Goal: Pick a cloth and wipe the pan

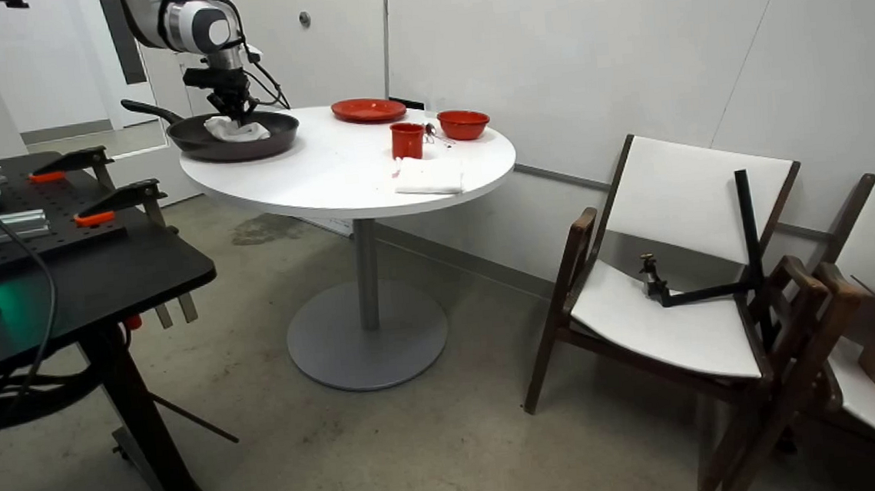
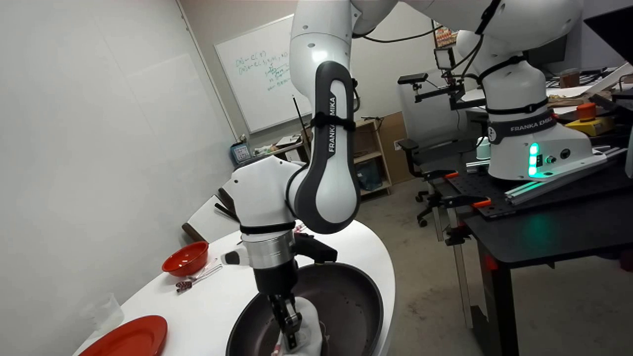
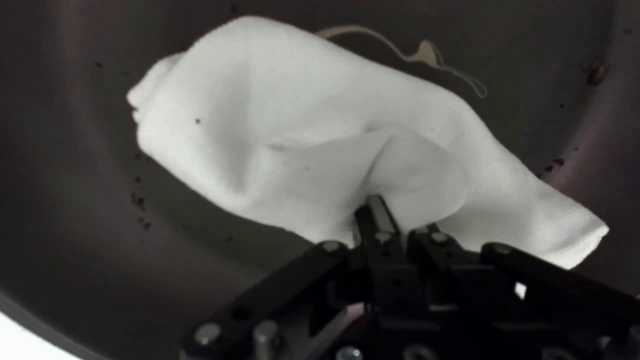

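One white cloth is clenched in your pincer: the fingers pinch a raised fold of it, and the rest spreads to either side of them in your wrist view. The cloth lies inside the dark pan, and the pincer points down at it from above. On the pan's inner surface, around the cloth, you can see dark specks and a reddish bit; a thin pale strand shows at the cloth's edge. Your pan sits near the edge of the round white table, its handle on the side away from the red plate. In an exterior view you also have a red cup and a red bowl on that table, well apart from the pan, and a folded cloth lying near the cup.
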You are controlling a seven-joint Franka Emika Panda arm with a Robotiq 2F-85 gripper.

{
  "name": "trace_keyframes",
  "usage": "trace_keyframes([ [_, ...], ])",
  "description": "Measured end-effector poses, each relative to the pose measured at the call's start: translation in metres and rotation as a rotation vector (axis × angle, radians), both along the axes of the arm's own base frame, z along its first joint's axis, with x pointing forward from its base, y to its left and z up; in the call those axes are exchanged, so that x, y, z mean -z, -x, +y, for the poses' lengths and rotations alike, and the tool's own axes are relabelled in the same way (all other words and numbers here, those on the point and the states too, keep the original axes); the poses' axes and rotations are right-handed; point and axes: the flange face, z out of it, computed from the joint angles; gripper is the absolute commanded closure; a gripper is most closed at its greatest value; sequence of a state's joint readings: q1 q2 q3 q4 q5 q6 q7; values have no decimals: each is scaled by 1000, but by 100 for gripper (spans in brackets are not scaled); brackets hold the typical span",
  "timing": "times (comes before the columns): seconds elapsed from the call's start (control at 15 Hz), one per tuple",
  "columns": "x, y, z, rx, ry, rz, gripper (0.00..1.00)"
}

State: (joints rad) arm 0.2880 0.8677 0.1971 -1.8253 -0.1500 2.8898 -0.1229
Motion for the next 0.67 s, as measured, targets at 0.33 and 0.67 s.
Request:
trace_keyframes([
  [0.33, 1, 42, -18, 72, -20, -10, 98],
  [0.67, 2, 82, -38, 136, -22, 9, 98],
])
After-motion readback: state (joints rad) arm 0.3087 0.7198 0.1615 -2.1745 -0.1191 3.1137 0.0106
